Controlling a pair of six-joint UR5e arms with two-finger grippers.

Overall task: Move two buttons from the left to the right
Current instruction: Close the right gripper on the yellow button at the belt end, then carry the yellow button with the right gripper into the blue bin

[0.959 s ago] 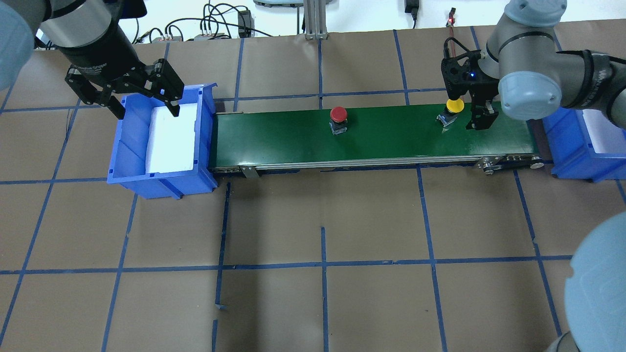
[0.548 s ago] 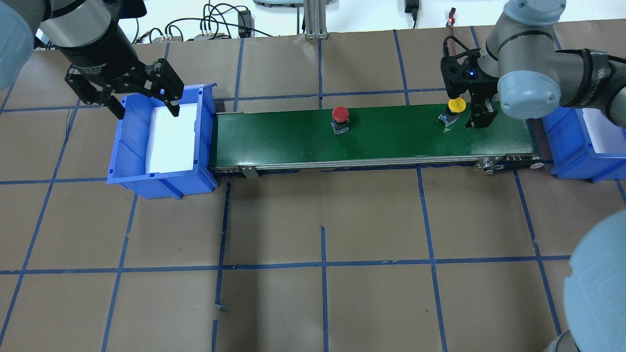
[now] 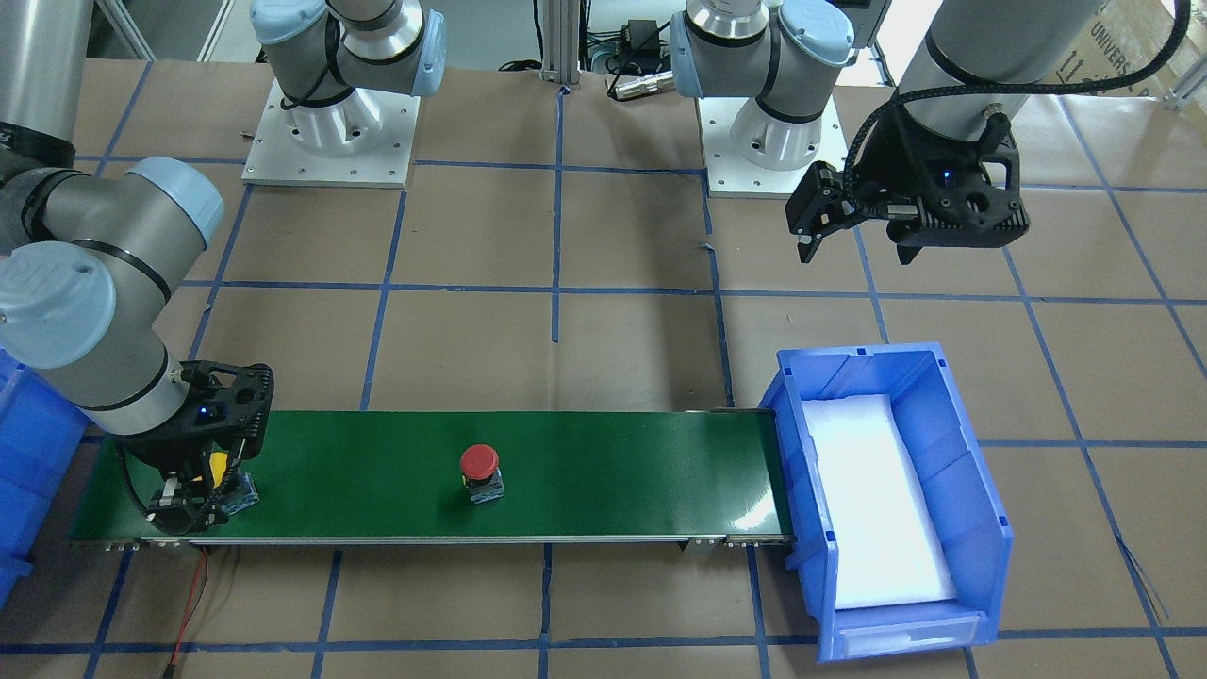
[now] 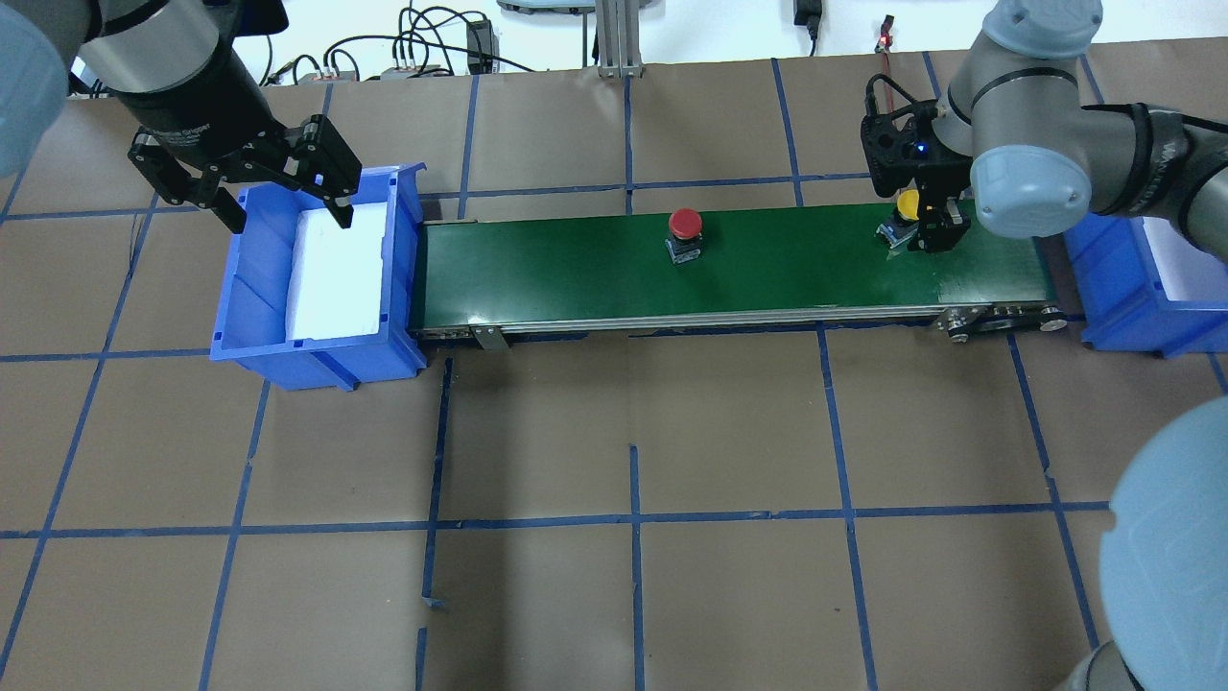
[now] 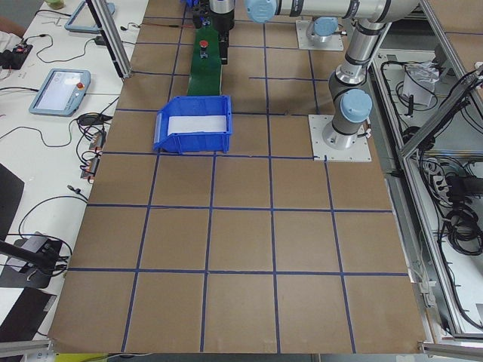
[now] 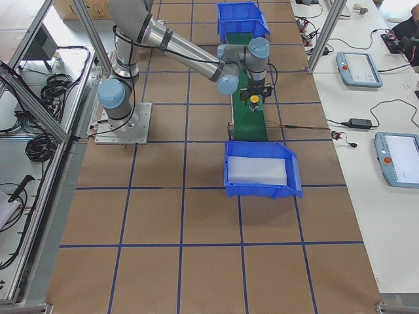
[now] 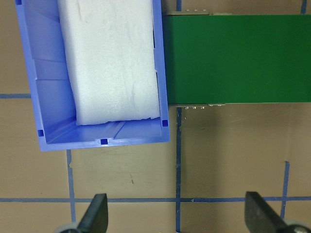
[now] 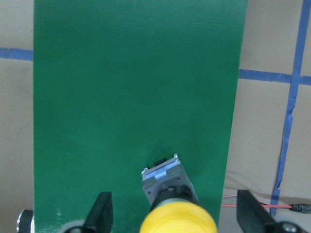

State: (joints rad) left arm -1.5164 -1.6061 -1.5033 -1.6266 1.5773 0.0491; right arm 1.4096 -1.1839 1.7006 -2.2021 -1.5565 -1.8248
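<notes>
The yellow button (image 4: pixel 905 203) stands tilted on the green belt (image 4: pixel 576 269) near its right end. My right gripper (image 4: pixel 918 228) is low over it and open. In the right wrist view the yellow cap (image 8: pixel 177 219) sits between the two fingers (image 8: pixel 100 212) with a gap on each side. The red button (image 4: pixel 685 224) stands upright mid-belt, and also shows in the front view (image 3: pixel 479 462). My left gripper (image 4: pixel 286 213) hangs open and empty above the left blue bin (image 4: pixel 225 317).
White foam lines the left bin (image 7: pixel 43 138). A second blue bin (image 4: pixel 1122 288) sits past the belt's right end. A red cable (image 3: pixel 189 604) trails by the belt's end. Brown paper with blue tape lines covers the table.
Both buttons have travelled right along the belt. The yellow one now sits between the right gripper's fingers, and that gripper has shifted slightly. The left arm has not moved.
</notes>
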